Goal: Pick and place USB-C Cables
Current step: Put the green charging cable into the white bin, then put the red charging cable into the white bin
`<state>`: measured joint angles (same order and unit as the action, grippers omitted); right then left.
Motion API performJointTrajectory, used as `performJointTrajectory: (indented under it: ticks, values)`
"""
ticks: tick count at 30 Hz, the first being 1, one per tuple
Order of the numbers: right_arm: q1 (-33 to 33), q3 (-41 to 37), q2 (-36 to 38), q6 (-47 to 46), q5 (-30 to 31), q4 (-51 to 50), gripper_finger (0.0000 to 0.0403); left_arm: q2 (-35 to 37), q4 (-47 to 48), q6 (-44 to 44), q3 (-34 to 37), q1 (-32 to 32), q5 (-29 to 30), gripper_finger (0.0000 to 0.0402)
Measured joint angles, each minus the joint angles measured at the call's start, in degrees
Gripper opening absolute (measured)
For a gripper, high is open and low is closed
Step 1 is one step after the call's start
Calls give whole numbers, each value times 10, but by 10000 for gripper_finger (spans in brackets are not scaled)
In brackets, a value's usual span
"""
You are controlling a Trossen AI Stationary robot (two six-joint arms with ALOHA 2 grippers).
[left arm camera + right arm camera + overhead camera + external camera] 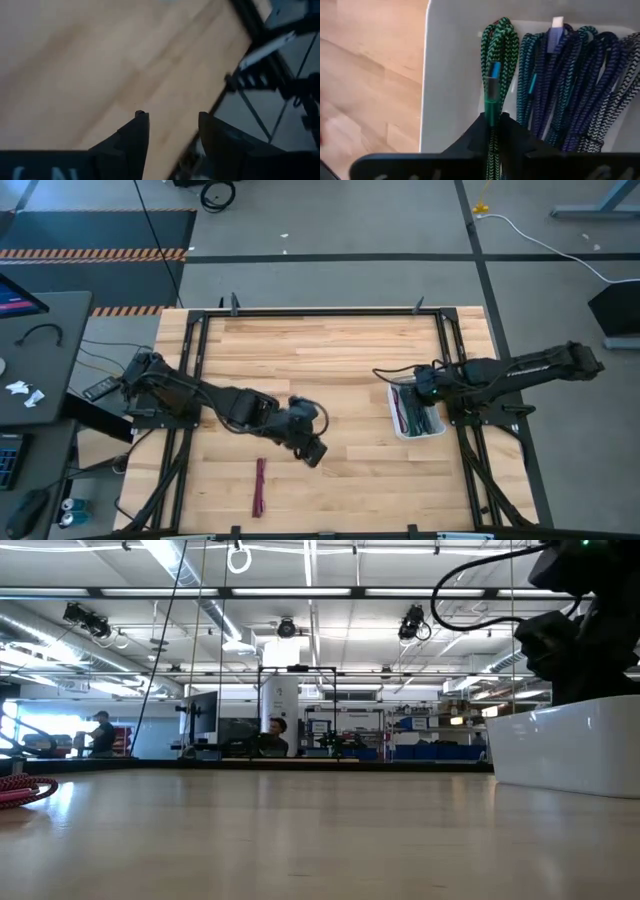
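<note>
A magenta cable bundle (260,485) lies flat on the table near its near edge and shows in the low view at the far left (25,790). My left gripper (312,450) hovers open to its right, over bare wood (172,120). My right gripper (420,386) is over the white bin (437,432) and is shut on a green cable (496,50). Several blue, teal, purple and grey bundles (570,85) lie side by side in the bin (450,75). My right gripper pinches the green cable between its two fingers at a spot just behind the teal connector (492,107). The fingers lie along the bundle, which runs forward from them into the bin. Its looped far end (501,26) reaches the bin's far wall.
A black frame runs along the table's left, far and right sides (320,312). The white bin (570,745) stands by the right rail. Bare wood lies between the two arms. People and equipment show in the room beyond the table (275,735).
</note>
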<state>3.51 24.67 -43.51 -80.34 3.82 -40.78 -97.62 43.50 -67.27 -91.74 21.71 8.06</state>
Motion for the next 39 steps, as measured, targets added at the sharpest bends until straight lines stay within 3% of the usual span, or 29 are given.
performJointTrajectory:
  ticks: [6, 11, 15, 20, 26, 33, 39]
  values:
    - [0, 0, -10, 43, 28, 24, 75, 0, 98, -125, 0, 72, -36, 174]
    - [-1, 0, 3, 56, 62, 22, 118, 0, 215, -334, 0, 141, -30, 176]
    - [-1, 26, 25, 132, 66, 23, 139, -2, 228, -470, 33, 187, -44, 194]
    - [-1, 90, 40, 231, 85, 24, 143, -2, 182, -577, 103, 225, -87, 238]
    - [1, 188, 42, 351, 111, 37, 140, -2, 51, -627, 213, 240, -110, 269]
    - [12, 275, 42, 484, 110, 87, 140, -2, -45, -637, 317, 217, -101, 260]
    - [24, 281, 33, 544, 23, 154, 140, -2, -42, -612, 347, 184, -70, 230]
